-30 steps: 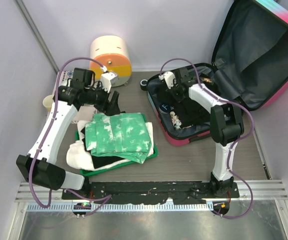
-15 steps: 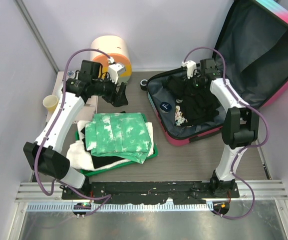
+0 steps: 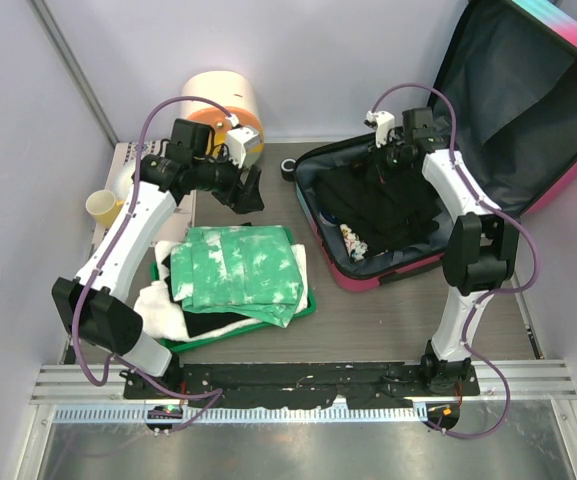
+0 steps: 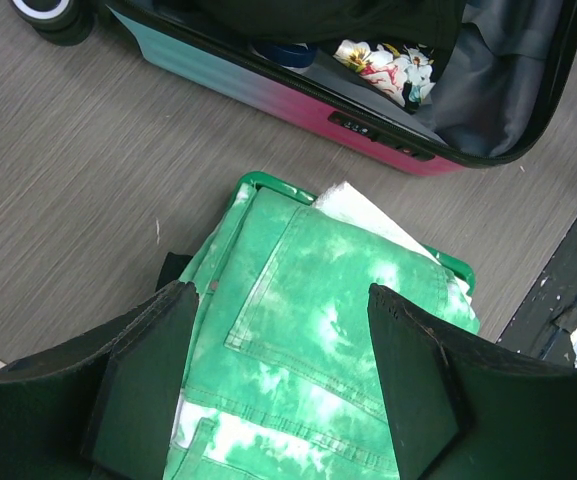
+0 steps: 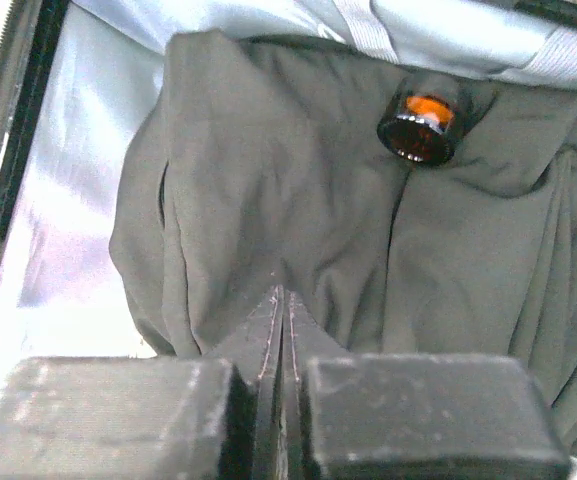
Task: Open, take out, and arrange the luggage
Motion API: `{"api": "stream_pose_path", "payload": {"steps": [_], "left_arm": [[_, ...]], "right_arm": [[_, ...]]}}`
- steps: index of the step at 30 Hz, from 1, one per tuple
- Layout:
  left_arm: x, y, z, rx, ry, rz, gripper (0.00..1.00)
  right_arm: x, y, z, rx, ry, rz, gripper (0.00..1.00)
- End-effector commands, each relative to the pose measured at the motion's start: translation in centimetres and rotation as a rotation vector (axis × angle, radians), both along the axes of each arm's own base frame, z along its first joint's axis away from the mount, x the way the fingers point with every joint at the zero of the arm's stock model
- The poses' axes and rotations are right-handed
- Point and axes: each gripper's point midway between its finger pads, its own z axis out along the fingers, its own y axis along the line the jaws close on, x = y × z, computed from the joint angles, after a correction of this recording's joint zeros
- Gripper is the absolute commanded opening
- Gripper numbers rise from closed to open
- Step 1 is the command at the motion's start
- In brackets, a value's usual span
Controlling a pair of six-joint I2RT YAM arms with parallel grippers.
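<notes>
Luggage (image 3: 528,110) open; right end effector (image 5: 280,300) empty above dark garment (image 5: 268,180) inside.

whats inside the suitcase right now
A dark garment fills most of the luggage, with a floral cloth near its front and a brown bottle on the garment. Anything beneath the garment is hidden.

I see luggage (image 3: 513,110) shell turquoise fading to pink, lining dark grey | jeans (image 3: 238,270) green-white tie-dye | tray (image 4: 264,183) green | round box (image 3: 220,100) cream and orange | small cloth (image 4: 383,65) white floral
</notes>
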Motion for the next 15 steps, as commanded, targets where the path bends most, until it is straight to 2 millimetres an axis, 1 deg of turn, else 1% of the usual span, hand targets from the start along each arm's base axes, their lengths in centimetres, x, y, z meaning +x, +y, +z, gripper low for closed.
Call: {"api": "stream_pose_path", "payload": {"steps": [1, 2, 3, 4, 5, 6, 7, 9, 10, 11, 12, 13, 15], "left_arm": [[0.4, -0.3, 2.0, -0.026, -0.071, -0.009, 0.73], [0.5, -0.3, 2.0, -0.027, -0.07, -0.006, 0.73], [0.5, -0.4, 1.9, -0.031, -0.066, -0.008, 0.73], [0.4, -0.4, 1.9, -0.035, -0.059, -0.007, 0.73], [0.4, -0.6, 1.7, -0.037, -0.055, -0.01, 0.73], [0.4, -0.6, 1.7, -0.039, -0.053, -0.009, 0.73], [0.3, -0.6, 1.7, -0.039, -0.052, -0.013, 0.73], [0.2, -0.6, 1.6, -0.038, -0.05, -0.011, 0.73], [0.2, -0.6, 1.6, -0.036, -0.051, -0.01, 0.73], [0.1, -0.5, 1.4, -0.035, -0.046, -0.007, 0.73], [0.0, -0.5, 1.5, -0.036, -0.05, -0.01, 0.74], [0.0, -0.4, 1.5, -0.036, -0.05, -0.008, 0.73], [-0.2, -0.4, 1.6, -0.037, -0.051, -0.008, 0.74]], "right_arm": [[1.1, 0.7, 0.8, 0.027, -0.025, -0.012, 0.19], [1.2, 0.8, 0.8, 0.025, -0.018, -0.024, 0.33], [1.2, 0.9, 0.8, 0.022, -0.019, -0.032, 0.55], [1.3, 1.4, 0.7, 0.004, -0.031, -0.044, 0.66], [0.9, 1.9, 0.0, -0.006, -0.028, -0.044, 0.73], [1.4, 2.5, 0.5, -0.013, -0.073, -0.045, 0.78], [1.3, 3.5, 0.7, -0.042, -0.101, -0.047, 0.8], [1.5, 4.5, 0.3, -0.062, -0.118, -0.049, 0.82], [1.9, 4.7, -0.6, -0.101, -0.116, -0.072, 0.82], [1.9, 5.9, -0.6, -0.118, -0.131, -0.06, 0.83], [2.2, 6.4, -1.1, -0.136, -0.134, -0.067, 0.83], [2.5, 6.7, -2.3, -0.162, -0.126, -0.07, 0.83], [3.2, 7.2, -3.1, -0.227, -0.148, -0.096, 0.83]]}}
